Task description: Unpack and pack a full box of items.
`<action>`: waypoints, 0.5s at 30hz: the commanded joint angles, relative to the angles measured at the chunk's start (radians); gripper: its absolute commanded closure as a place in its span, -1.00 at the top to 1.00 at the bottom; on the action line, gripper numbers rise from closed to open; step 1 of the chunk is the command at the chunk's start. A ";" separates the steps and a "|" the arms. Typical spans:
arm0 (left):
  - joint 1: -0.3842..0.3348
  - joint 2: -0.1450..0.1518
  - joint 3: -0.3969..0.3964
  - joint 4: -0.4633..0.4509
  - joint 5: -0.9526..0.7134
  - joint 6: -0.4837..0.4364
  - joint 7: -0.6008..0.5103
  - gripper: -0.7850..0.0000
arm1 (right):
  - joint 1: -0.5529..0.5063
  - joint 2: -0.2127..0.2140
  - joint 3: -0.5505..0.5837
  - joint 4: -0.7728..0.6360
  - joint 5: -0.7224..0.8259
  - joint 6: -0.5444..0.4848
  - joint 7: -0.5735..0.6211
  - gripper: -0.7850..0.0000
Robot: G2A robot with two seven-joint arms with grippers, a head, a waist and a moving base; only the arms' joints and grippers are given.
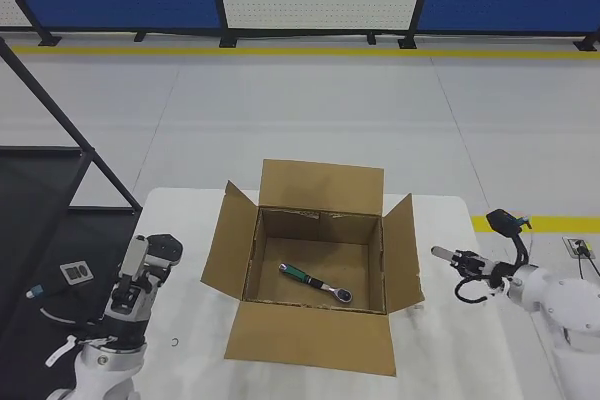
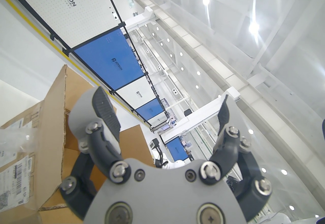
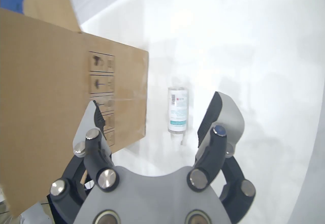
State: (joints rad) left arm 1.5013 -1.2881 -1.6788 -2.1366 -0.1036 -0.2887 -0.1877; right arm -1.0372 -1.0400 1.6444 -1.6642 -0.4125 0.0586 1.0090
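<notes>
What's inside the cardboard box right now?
One ratchet wrench with a green handle lies on the floor of the open cardboard box. The near wall hides the floor strip right behind it.

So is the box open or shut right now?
Open. All four flaps of the box are folded outward, and a ratchet lies loose on its floor.

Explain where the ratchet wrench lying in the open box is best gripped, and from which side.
Grip the ratchet wrench by its green handle, probably from straight above: it lies flat on the floor of the box, whose upright walls block any sideways approach. Set the jaws across the handle's diagonal line.
</notes>
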 commanded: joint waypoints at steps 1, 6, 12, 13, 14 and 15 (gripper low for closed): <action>0.006 0.000 -0.012 -0.004 -0.010 -0.007 0.002 1.00 | -0.027 0.002 0.012 -0.132 -0.010 -0.001 -0.026 1.00; 0.026 0.001 -0.071 -0.020 -0.051 -0.034 0.036 1.00 | -0.015 0.009 -0.043 -0.345 -0.018 -0.110 0.023 1.00; 0.067 0.000 -0.165 -0.028 -0.142 -0.075 0.068 1.00 | 0.205 0.010 -0.226 -0.378 -0.056 -0.188 0.173 1.00; 0.075 0.000 -0.181 -0.026 -0.158 -0.081 0.071 1.00 | 0.252 0.006 -0.278 -0.372 -0.070 -0.172 0.195 1.00; 0.082 0.000 -0.197 -0.022 -0.176 -0.088 0.074 1.00 | 0.304 0.001 -0.331 -0.359 -0.078 -0.157 0.212 1.00; 0.089 -0.001 -0.214 -0.017 -0.193 -0.094 0.077 1.00 | 0.359 -0.005 -0.385 -0.336 -0.099 -0.131 0.227 1.00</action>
State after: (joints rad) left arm 1.5820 -1.2885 -1.8721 -2.1595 -0.2747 -0.3757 -0.1140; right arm -0.7552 -1.0384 1.3347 -2.0252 -0.4923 -0.0998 1.2164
